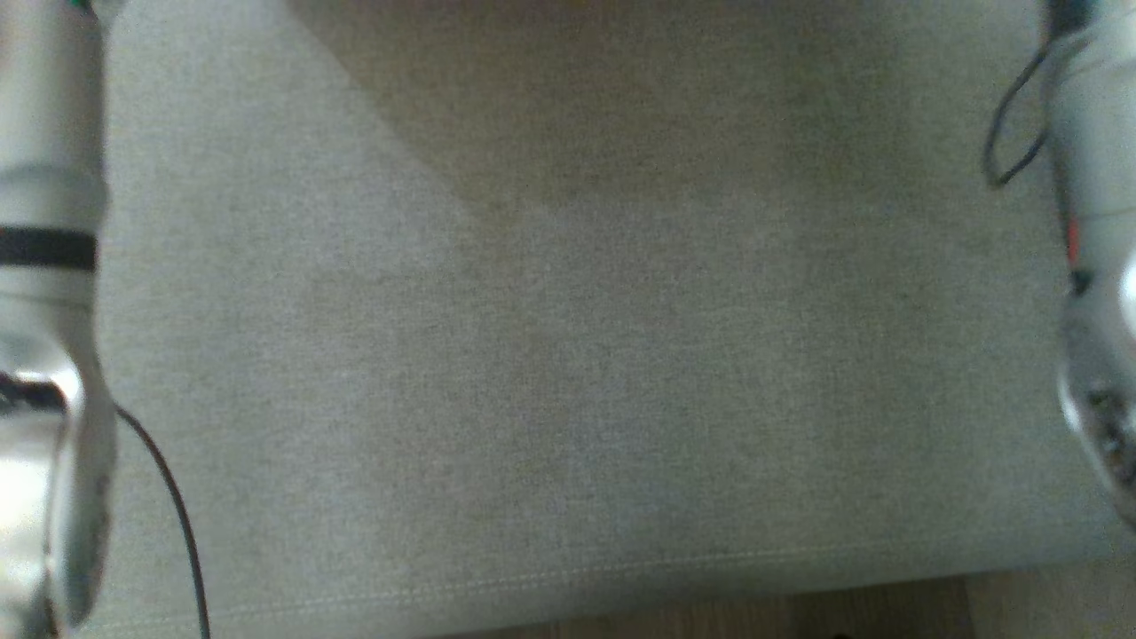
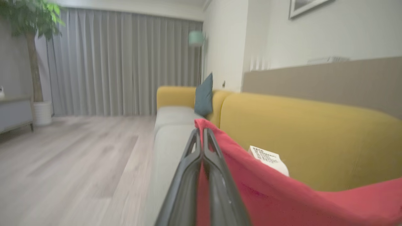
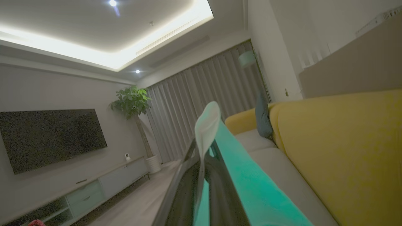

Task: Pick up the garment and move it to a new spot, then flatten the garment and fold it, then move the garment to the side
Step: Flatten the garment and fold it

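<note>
**Head view, then the wrists: both tools clamped on cloth**

Head view: we are looking down on the grey sofa seat (image 1: 568, 355). A pale left forearm (image 1: 44, 266) and a pale right forearm (image 1: 1096, 222) are hanging at the side edges, and a strip of floor (image 1: 799, 612) is running along the bottom.

Left wrist view: we are seeing the left tool (image 2: 202, 131) pinching the red garment (image 2: 282, 197) between closed fingers. The garment is stretching from the fingertips toward the lower right, in front of the yellow sofa back (image 2: 314, 131). A white label (image 2: 268, 158) is sticking up from its upper edge.

Right wrist view: the right tool (image 3: 204, 147) is gripping a teal cloth (image 3: 248, 179) with a white tip (image 3: 207, 125), its fingers closed on it. We are not able to tell whether this cloth is part of the red garment.
</note>
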Tool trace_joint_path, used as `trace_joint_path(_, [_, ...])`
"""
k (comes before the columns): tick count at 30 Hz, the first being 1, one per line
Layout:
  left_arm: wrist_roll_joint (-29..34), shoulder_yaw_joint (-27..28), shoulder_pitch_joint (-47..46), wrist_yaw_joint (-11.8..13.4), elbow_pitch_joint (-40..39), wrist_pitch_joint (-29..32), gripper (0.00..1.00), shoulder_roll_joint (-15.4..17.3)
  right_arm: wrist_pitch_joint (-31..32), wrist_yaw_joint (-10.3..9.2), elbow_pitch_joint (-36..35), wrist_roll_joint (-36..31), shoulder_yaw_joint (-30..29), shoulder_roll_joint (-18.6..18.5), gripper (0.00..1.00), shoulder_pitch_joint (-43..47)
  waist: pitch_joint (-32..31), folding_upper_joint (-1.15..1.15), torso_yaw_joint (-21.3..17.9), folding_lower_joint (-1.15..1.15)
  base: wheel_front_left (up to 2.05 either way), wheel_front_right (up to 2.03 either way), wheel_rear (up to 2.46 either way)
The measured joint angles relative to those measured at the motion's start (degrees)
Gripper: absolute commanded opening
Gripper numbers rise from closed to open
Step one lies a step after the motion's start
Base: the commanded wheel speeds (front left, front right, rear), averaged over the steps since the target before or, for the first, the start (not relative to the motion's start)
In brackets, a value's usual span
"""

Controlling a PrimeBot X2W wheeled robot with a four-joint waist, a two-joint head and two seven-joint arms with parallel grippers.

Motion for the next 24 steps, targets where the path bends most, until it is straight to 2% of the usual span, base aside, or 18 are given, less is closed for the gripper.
trace_joint_path(8, [2.54, -0.92, 10.30, -1.49, 5.46, 0.01, 0.00, -2.26, -2.23, 0.00, 8.50, 4.57, 8.26, 0.49, 0.00, 8.14, 4.29, 0.00, -0.28, 0.00, 0.00, 0.00, 0.00])
trace_joint_path(13, [4.42, -1.31, 16.41, -1.93, 2.25, 0.02, 0.00, -2.78, -3.50, 0.00, 8.14, 9.11, 11.06, 0.37, 0.00, 16.65, 6.13, 0.00, 0.22, 0.00, 0.00, 0.00, 0.00])
trace_joint_path(19, [4.22, 2.59, 27.47, -1.98, -6.43, 0.02, 0.00, -3.74, -4.37, 0.00, -2.30, 12.84, 11.90, -3.50, 0.00, 30.49, 4.95, 0.00, 1.03, -0.02, 0.00, 0.00, 0.00])
trace_joint_path(24, [4.09, 6.09, 39.10, -1.99, -16.27, 0.02, 0.00, -4.61, -4.47, 0.00, -15.58, 13.01, 7.77, -6.48, 0.00, 46.45, 1.96, 0.00, 1.67, -0.02, 0.00, 0.00, 0.00])
